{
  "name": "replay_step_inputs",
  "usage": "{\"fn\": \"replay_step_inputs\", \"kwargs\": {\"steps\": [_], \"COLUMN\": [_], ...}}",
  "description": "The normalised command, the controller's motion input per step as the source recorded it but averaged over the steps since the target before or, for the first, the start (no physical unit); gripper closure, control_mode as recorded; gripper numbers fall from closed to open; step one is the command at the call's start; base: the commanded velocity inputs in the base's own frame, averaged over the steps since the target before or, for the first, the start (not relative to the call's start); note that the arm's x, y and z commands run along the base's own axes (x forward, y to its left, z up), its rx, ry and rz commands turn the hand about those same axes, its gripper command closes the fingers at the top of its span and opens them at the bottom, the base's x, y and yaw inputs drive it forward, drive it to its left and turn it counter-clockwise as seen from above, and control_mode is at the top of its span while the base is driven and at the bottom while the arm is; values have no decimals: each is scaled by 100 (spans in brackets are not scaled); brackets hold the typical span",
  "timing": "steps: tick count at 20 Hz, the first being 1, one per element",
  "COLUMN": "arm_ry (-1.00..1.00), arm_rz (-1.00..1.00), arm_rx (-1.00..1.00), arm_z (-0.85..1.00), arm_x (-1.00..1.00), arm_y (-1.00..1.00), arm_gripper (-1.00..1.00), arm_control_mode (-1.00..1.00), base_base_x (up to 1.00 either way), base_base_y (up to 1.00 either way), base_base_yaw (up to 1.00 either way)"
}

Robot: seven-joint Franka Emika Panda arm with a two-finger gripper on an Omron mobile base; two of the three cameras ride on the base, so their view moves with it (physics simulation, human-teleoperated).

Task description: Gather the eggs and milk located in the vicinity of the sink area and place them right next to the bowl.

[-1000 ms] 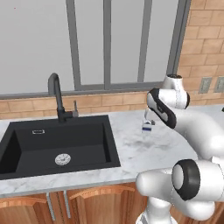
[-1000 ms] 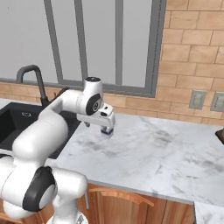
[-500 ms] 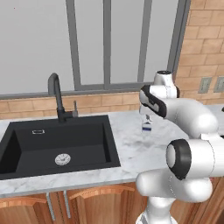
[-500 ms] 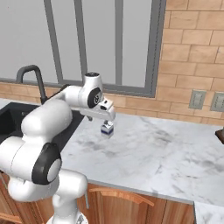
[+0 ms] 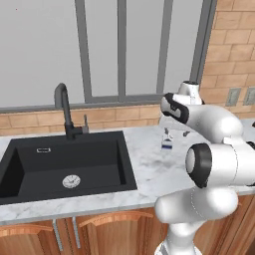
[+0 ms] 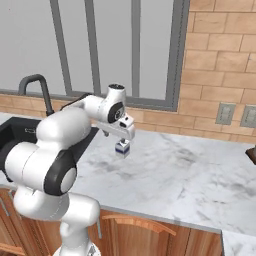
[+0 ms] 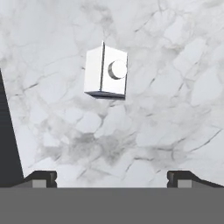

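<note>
The milk, a small white carton with a blue base, stands upright on the marble counter right of the sink. My gripper hangs open a little above it, touching nothing. In the hand view the milk shows its round cap from above, out ahead of my open gripper, with bare marble between the fingertips. The sink's dark edge runs along the left. The eggs and the bowl are out of view.
A tall black faucet stands behind the basin. A brick wall with outlets backs the counter, and a window is behind the sink. A dark brown thing pokes in at the right edge.
The gripper has moved back toward the wall and turned, above the milk, which stays standing on the counter. The arm's elbow has swung round to the right.
</note>
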Motion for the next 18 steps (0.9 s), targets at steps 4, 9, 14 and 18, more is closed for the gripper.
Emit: {"fn": "replay_step_inputs", "kwargs": {"steps": [4, 9, 14, 18], "arm_ry": [0, 0, -1, 0], "arm_rz": [0, 0, 0, 0], "arm_rx": [-6, -7, 0, 0], "arm_z": [-9, 0, -3, -20], "arm_x": [26, 33, 43, 15], "arm_y": [0, -5, -15, -5], "arm_gripper": [-100, -100, -100, -100], "arm_control_mode": [-100, -100, -100, -100], "base_base_x": [0, 0, 0, 0], "base_base_y": [0, 0, 0, 0], "base_base_yaw": [0, 0, 0, 0]}}
